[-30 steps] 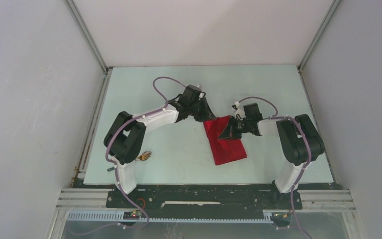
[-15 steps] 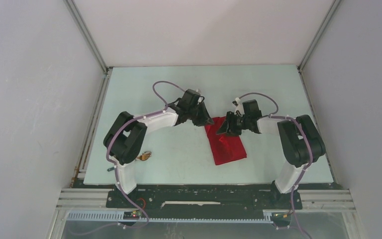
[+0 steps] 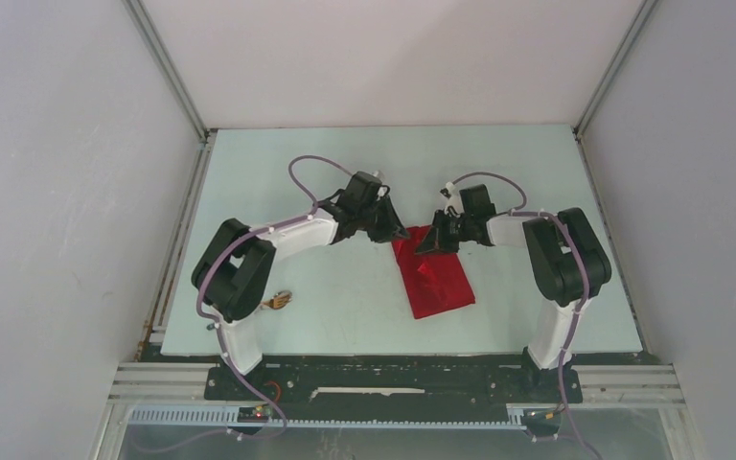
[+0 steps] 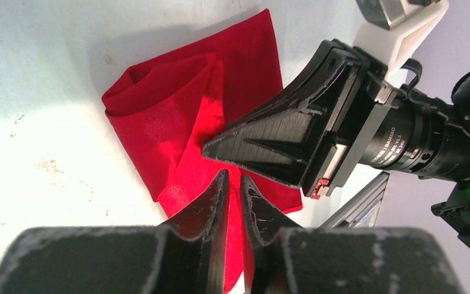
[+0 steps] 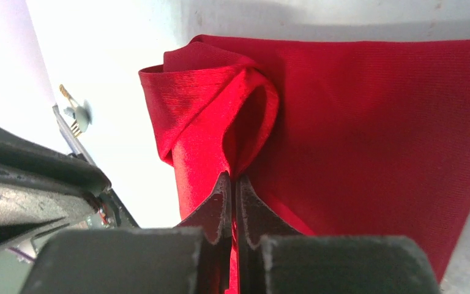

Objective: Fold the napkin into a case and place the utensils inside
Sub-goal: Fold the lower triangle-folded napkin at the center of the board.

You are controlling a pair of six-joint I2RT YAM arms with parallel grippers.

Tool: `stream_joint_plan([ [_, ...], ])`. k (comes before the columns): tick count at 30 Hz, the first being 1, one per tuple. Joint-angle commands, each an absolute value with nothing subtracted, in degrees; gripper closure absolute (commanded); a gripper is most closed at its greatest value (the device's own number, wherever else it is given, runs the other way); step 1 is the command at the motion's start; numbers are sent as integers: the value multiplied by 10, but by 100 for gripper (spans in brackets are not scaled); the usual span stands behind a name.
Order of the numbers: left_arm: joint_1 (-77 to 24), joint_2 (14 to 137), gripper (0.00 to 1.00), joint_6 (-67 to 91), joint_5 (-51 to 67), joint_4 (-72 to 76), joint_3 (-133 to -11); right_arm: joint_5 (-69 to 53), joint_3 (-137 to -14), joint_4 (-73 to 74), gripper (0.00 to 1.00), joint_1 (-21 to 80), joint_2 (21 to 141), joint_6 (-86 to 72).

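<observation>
We see the right gripper [image 5: 232, 184] re-clamped on a raised fold of the napkin [image 3: 433, 278], and the left gripper [image 4: 233, 182] tightening on its edge; folding is unfinished.

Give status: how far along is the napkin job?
Done: napkin folded into a broad rectangle, rumpled only at the far end. In hand: left fingers and right fingers pinch its far end. Left: finish the case, insert wooden fork, lying by left arm's base.

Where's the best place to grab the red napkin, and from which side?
Pinch the napkin at its puffed-up fold on the far end, probably coming from above. The rest lies flat on the table, leaving nothing to pinch. The right gripper grips there now.
</observation>
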State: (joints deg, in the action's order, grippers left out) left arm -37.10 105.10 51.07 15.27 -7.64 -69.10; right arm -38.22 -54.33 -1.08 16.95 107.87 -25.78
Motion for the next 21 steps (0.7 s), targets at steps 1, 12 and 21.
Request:
stream_joint_plan([
  [1, -359, 1025, 84, 517, 155, -47, -682, -441, -557, -36, 100, 175, 1087, -273],
  [12, -354, 1079, 89, 528, 188, -19, -718, -442, -550, -55, 100, 166, 1088, -286],
  [21, -354, 1116, 96, 541, 196, 13, -725, -452, -551, -61, 100, 168, 1090, -289],
])
